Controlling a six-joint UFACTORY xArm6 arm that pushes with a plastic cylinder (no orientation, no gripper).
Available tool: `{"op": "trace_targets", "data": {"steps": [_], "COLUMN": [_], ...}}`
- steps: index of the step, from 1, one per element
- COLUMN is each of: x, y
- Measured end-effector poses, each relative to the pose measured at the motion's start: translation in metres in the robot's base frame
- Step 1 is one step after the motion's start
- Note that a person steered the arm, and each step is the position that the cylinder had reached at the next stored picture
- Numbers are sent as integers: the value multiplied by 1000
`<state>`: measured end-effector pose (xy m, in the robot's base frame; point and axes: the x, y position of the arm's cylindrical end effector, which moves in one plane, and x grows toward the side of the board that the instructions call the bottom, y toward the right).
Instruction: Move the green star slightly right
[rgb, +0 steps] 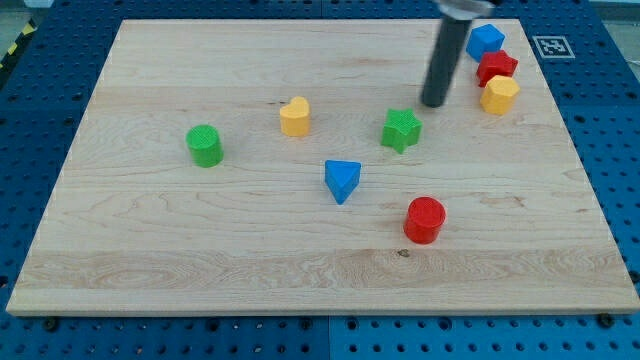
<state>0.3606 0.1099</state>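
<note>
Nearest on the table (150, 270) sat a red cylinder (425, 219). Farther up, my tip (434, 103) stood just upper-right of the green star (401, 129), apart; no hand exists.

Single straight rod (441, 60), round in section, dark grey to black, matte with faint lighter sheen down one side. Top end meets wider collar (462, 8), pale metal grey, cut off by view's top edge. My tip (434, 104) blunt, flat-ended, same width as shaft. No cables, screws or markings visible on rod.
</note>
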Motion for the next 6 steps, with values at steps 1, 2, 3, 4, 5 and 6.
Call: {"op": "trace_targets", "data": {"steps": [1, 2, 3, 4, 5, 6], "x": [12, 46, 57, 57, 57, 57], "y": [-74, -105, -87, -50, -3, 37]}}
